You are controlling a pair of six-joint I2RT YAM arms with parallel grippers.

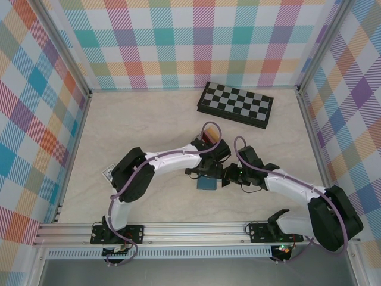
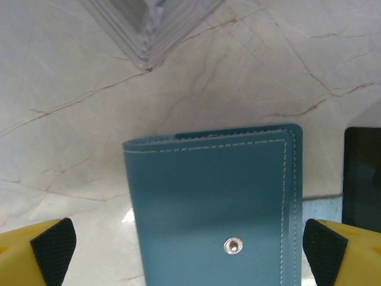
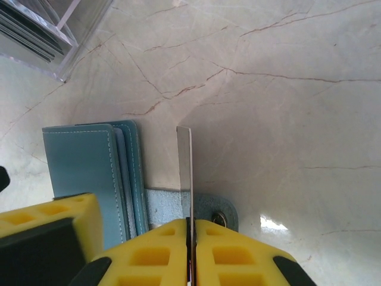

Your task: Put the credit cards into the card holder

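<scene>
Right wrist view, item one: credit card [image 3: 185,173], a single thin card seen edge-on and standing upright, pinched at its near end between the pressed-together fingers of the right tool [image 3: 191,229]. Its long axis runs straight away from that tool. Item two: card holder [image 3: 89,173], teal and folded, lying flat on the surface [image 3: 286,119]. Its stitched cover faces up and its leaves show as stacked edges along the side nearest the card. The holder's long axis also runs away from the camera, so it is parallel to the card. The card stands just beside that layered side, over the holder's snap tab [image 3: 215,213], which reaches out flat beneath it. Card and holder appear apart, though contact at the tab cannot be judged. Item three: left tool [image 2: 189,250], fingers spread, straddling the holder's near end with a pad on each side. One side shows a plain gap; on the other, touching or not cannot be told. A dark panel [image 2: 360,179] stands off the holder's far side from that gap and is possibly the card's face. Beyond the holder's far end is a clear rack [image 3: 36,36]. Assessment: both tools are at the holder, the left one over it and the right one beside it. The card must travel sideways toward the layered edge, and no open slot is visible, so a leaf likely needs lifting first.
</scene>
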